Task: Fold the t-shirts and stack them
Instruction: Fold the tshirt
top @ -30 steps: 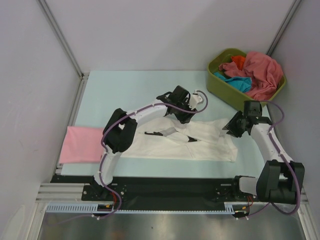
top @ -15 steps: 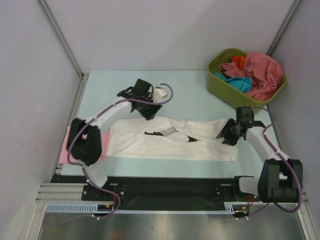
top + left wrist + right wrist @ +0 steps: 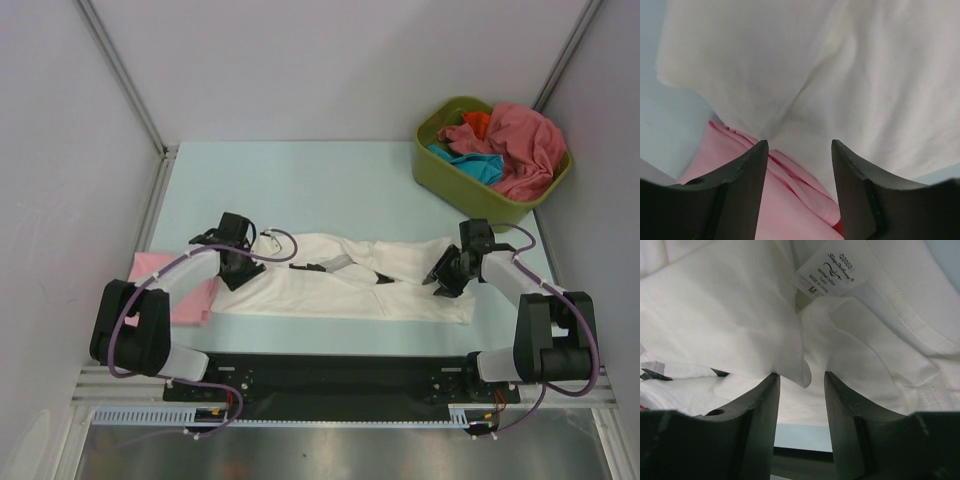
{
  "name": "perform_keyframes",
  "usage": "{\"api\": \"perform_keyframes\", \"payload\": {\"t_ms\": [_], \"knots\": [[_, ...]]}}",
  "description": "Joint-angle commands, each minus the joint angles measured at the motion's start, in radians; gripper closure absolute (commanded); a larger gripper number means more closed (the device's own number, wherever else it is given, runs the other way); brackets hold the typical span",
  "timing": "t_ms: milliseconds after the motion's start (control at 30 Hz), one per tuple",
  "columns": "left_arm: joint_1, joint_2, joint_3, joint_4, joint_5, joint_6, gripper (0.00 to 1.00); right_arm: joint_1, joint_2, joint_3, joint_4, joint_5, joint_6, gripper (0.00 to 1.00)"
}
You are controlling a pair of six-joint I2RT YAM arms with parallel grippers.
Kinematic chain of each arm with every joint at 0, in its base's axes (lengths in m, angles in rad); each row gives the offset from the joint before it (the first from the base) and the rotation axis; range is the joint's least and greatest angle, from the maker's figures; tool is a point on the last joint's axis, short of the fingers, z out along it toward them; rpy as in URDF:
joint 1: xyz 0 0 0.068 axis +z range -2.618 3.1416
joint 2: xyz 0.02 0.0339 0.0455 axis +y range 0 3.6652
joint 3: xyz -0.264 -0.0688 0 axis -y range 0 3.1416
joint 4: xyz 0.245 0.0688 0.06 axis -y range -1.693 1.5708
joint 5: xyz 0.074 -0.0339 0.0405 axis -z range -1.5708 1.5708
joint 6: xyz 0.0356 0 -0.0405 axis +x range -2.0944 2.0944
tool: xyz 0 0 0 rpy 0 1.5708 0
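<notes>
Two claws stand at opposite ends of the white t-shirt (image 3: 330, 290), which lies flat on the worktop (image 3: 300, 190), long axis running left to right. At its left end, overlapping the pink t-shirt (image 3: 160, 290), the left claw (image 3: 236, 268) hovers with jaws apart. At its right end, by the neck label (image 3: 825, 275), the right claw (image 3: 443, 280) straddles a raised fold, jaws apart. Each arm is judged nearest its own end.

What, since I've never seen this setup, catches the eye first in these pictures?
A large white cloth t-shirt lies spread across the middle of the pale blue table, with the open jaws of the left arm and right arm at its two ends. At the far right corner an olive-green plastic tub is heaped with rose-red, teal and orange tees. A folded light pink tee lies at the left edge, partly under the white one.
</notes>
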Motion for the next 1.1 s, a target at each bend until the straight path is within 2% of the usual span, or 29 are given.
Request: {"api": "perform_keyframes", "payload": {"t_ms": [0, 133, 333, 467, 633, 700, 900, 1067], "knots": [[0.023, 0.001, -0.026, 0.135, -0.069, 0.101, 0.42, 0.005, 0.017, -0.003, 0.056, -0.010, 0.028, 0.55], [0.026, 0.005, -0.015, 0.149, -0.072, 0.110, 0.43, 0.005, 0.021, -0.004, 0.071, -0.012, 0.031, 0.57], [0.040, 0.008, 0.058, 0.123, 0.016, 0.084, 0.43, 0.013, 0.027, -0.015, 0.089, -0.024, 0.041, 0.59], [0.049, 0.077, 0.049, 0.157, -0.032, 0.087, 0.45, 0.007, 0.043, -0.018, 0.083, -0.022, 0.042, 0.72], [0.081, 0.076, 0.037, 0.200, -0.020, 0.088, 0.50, 0.005, 0.018, -0.015, 0.066, 0.005, 0.039, 0.81], [0.081, 0.084, 0.045, 0.203, -0.014, 0.084, 0.53, -0.001, 0.014, -0.007, 0.059, 0.011, 0.028, 0.90], [0.081, 0.097, 0.051, 0.214, 0.009, 0.073, 0.56, -0.010, 0.009, 0.016, 0.034, 0.025, 0.004, 0.98], [0.081, 0.108, 0.032, 0.205, 0.002, 0.093, 0.80, -0.023, 0.004, 0.017, 0.025, 0.024, -0.008, 1.00]]}}
